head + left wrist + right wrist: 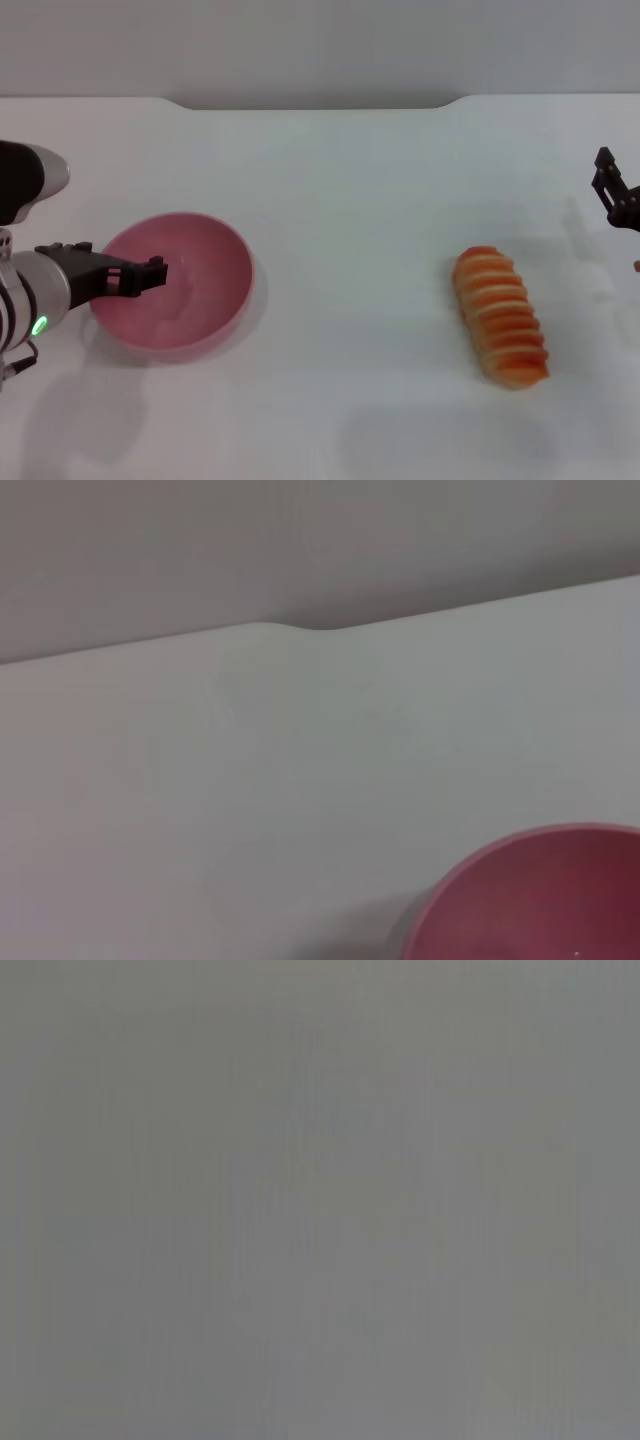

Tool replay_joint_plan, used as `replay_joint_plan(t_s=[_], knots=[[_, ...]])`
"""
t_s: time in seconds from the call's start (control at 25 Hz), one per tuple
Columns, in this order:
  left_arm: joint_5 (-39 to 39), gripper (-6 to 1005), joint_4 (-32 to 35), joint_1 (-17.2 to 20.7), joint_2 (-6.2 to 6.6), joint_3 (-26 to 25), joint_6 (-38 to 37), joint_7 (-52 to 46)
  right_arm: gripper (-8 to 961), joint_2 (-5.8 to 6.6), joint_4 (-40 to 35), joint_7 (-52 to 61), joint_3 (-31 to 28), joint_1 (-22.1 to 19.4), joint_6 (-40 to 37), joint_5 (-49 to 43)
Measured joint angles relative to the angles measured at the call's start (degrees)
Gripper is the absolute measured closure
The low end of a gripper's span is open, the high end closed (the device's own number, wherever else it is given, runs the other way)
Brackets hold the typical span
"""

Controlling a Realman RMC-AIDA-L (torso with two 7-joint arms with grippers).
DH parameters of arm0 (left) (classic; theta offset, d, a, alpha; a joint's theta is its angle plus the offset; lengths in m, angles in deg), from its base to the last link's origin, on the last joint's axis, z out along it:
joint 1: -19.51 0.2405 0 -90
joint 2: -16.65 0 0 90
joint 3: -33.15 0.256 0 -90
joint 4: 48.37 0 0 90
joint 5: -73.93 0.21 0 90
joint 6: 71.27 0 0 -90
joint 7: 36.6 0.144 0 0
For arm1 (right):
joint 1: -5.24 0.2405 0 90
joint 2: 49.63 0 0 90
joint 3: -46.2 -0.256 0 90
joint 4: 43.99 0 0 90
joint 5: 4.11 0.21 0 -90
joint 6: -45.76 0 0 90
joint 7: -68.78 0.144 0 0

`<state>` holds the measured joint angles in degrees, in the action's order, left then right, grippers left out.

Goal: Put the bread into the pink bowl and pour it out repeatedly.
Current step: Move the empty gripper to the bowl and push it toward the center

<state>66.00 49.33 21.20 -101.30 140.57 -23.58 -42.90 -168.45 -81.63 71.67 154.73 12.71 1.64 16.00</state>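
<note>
On the white table [340, 200], head view: pink bowl [205, 270] sits at about 9 o'clock from the table's centre, upright, mouth open to the camera, nothing visible inside. Bread [500, 315] lies at roughly 4 o'clock from centre, well apart from the bowl, flat on the tabletop, its long axis running from 11 to 5 o'clock. Ridged top faces up, pale cross stripes showing. Nothing touches it.

Left gripper [152, 272] comes in from 9 o'clock, fingers pointing toward 3 o'clock, tips over the bowl's near-left rim and interior. Whether the tips touch the bowl, cannot tell. Finger spacing also unreadable from this angle: one dark mass only, so the jaw state stays undetermined. Nothing seen held. A green light glows on the left wrist housing.

Right gripper [620, 195] shows at the frame's 3 o'clock edge, partly cut off, at about 1 o'clock from the bread and apart from it. Only a dark linkage visible; jaw state cannot be told.

Left wrist view: a curved part of the pink bowl [540, 900], with bare table [300, 760] beyond it and the table's far edge against a grey wall. No fingers in view.

Right wrist view: uniform grey field, nothing distinguishable.
</note>
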Motion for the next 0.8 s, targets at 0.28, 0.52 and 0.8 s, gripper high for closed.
replay_joint_plan(t_s=[0.28,0.52,0.8], knots=[[-0.2,143,-0.1,-0.3,0.0,0.0,-0.1,-0.4,346,0.0,0.0,0.0,0.0,-0.3,0.0,-0.6],[-0.6,223,-1.4,-0.9,0.07,-0.3,0.7,0.1,347,0.0,-1.2,0.0,0.0,-1.2,0.0,-1.2],[-0.1,444,-3.5,-2.2,0.05,0.2,3.1,-1.0,348,-0.02,-3.4,0.0,0.0,-2.4,0.0,-3.0]])
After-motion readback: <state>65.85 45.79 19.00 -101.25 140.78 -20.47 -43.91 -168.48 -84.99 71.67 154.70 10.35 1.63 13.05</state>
